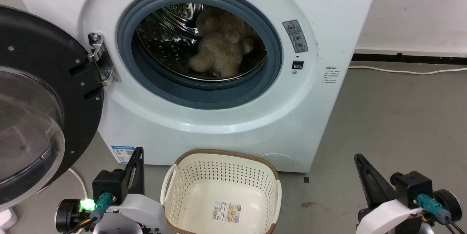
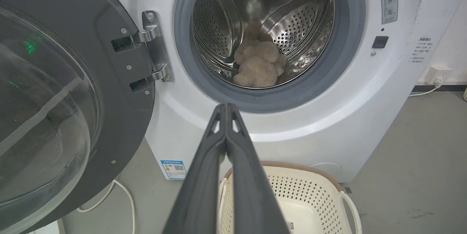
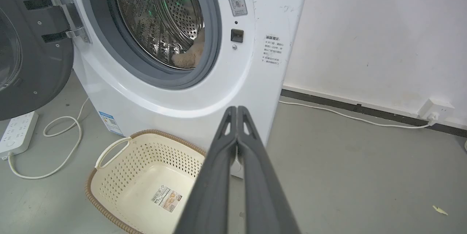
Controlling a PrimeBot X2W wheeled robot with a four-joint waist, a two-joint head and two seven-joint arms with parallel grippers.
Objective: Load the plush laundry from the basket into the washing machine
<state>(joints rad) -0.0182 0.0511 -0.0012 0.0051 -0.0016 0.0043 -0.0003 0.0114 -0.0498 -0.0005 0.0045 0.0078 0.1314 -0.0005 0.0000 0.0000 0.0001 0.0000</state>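
Plush laundry (image 1: 222, 50): a fluffy cream-beige stuffed toy lying low in the steel drum (image 1: 164, 41) of the washing machine (image 1: 328, 99), right of centre in the head view. Judged from its pile and slumped outline, it is light, soft and compressible, not fragile, and its fur offers grip rather than slip. A stubby limb or a pinched fold of the torso would be the surest hold. Its long axis runs roughly from the porthole back into the drum. Two rounded feet point toward the opening and the bulkier end, probably the head, lies deeper; the face cannot be made out.

The grey gasket (image 1: 204, 95) rings the porthole, and the bubble door (image 1: 43, 92) stands swung wide to the robot's left. On the floor before the machine sits the basket (image 1: 226, 152), its bottom showing a label (image 1: 227, 212). By this layout the loading appears complete.

Left hand (image 1: 138, 152) and right hand (image 1: 359, 157) hang low on either side of the basket, each with its two dark fingers pressed together on nothing.
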